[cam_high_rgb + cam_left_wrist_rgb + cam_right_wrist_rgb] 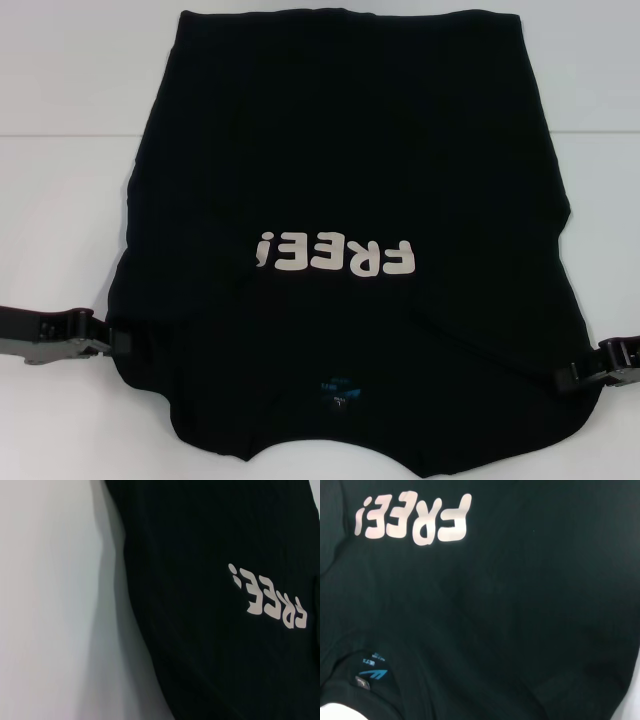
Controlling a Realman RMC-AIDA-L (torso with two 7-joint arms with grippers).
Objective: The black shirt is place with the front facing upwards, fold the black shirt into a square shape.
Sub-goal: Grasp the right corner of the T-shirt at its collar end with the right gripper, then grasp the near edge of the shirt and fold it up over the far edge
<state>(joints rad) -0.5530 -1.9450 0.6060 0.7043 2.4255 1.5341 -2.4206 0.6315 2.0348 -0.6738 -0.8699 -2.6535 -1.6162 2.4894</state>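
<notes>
White tabletop [60,200] all round, shirt takes up most of it.

Nearest the robot: the collar and blue neck label [340,388] of the black shirt [340,150]. The collar end lies just inside the near edge of the head view. Shirt lies front up, with the "FREE!" print [333,255] upside down to the robot. Its long axis runs straight away from the robot, collar near, hem far.

Left gripper [118,343] sits low at the shirt's left edge, about level with the shoulder and sleeve. Right gripper [570,378] mirrors it at the right edge. Each tip is at or just over the cloth edge, and both are about equally close. Black fingers against black cloth, so I can't tell whether either one is open or pinching fabric. The wrist views show no fingers at all, only shirt and table.

So the shirt lies inboard of both grippers, between them, and extends forward from them.

My read: sleeve and side edges are the current grab, one per arm, each folded inward toward the centreline.

Farther out the body narrows a little toward the hem at the far table edge. It lies mostly flat, with light wrinkles on the left side.
</notes>
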